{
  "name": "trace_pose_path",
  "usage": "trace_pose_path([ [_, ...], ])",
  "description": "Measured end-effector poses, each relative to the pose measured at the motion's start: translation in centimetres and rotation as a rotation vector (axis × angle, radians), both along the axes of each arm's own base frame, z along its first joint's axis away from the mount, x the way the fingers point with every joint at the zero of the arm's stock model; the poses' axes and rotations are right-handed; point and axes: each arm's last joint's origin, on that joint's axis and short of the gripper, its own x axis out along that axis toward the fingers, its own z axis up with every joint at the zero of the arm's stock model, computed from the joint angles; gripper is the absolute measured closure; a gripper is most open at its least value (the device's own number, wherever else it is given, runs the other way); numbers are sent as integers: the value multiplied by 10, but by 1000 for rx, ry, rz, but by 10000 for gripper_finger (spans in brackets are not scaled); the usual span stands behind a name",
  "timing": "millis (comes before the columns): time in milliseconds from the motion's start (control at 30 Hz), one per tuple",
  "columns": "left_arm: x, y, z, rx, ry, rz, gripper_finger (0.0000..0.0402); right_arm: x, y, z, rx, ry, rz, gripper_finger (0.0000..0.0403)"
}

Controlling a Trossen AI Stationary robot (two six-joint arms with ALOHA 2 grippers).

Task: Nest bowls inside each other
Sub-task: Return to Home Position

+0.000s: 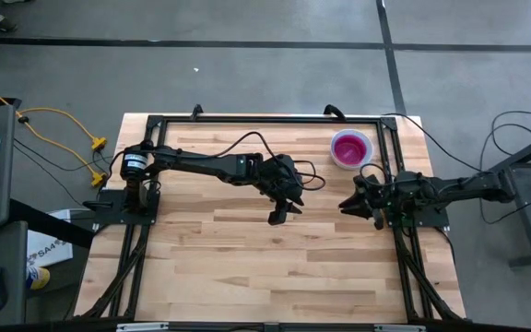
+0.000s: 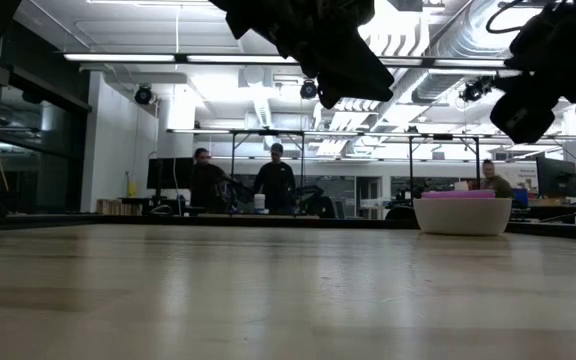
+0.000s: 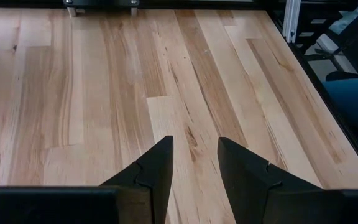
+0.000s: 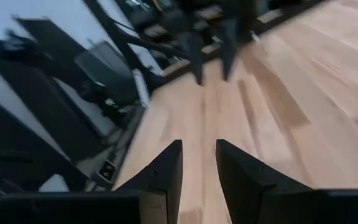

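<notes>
Two dark fingers of the left gripper (image 3: pixel 194 142) filled the foreground of the left wrist view. They were set apart with a clear gap, and only bare planks of the wooden table (image 1: pixel 247 267) showed between them; the gripper held nothing. The right gripper (image 4: pixel 198 144) had its fingers parted by a somewhat narrower gap, and it too held nothing. Farther off in the right wrist view, the other arm's fingers showed as a blur above the wood.

From above, both grippers hung over the middle of the table, well apart, with their tips turned toward each other.

The stack of bowls (image 1: pixel 351 148) stood on the table near the right gripper, on the side toward the table's far edge, and clear of its fingers. From the left gripper it lay farther off, toward the robot's right and also toward the far edge. Neither gripper touched it.

The white bowl (image 2: pixel 462 218) formed the outside of the stack and stood upright. The magenta bowl (image 2: pixel 458 194) sat inside it, showing as a thin band above the white rim. I could not make out any bowls between those two.

Beyond the table, a person (image 2: pixel 276 180) stood in the room.
</notes>
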Motion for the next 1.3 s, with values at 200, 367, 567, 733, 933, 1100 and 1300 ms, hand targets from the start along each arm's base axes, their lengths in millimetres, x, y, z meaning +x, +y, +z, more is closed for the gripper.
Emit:
trace_pose_path([
  [200, 0, 0, 0, 0, 0, 0, 274, 1, 5, -10, -3, -82, 48, 312],
  [367, 0, 0, 0, 0, 0, 0, 274, 1, 9, -14, 0, -103, 85, 312],
  [567, 0, 0, 0, 0, 0, 0, 274, 0, 13, -14, -18, -113, 146, 312],
  [733, 0, 0, 0, 0, 0, 0, 274, -1, 17, -16, -53, -124, 216, 312],
  [933, 0, 0, 0, 0, 0, 0, 274, -4, 18, -18, -60, -109, 249, 312],
  [1100, 0, 0, 0, 0, 0, 0, 274, -9, 15, -20, -68, -88, 202, 312],
  [1300, 0, 0, 0, 0, 0, 0, 274, -11, 15, -18, -99, -126, 171, 312],
])
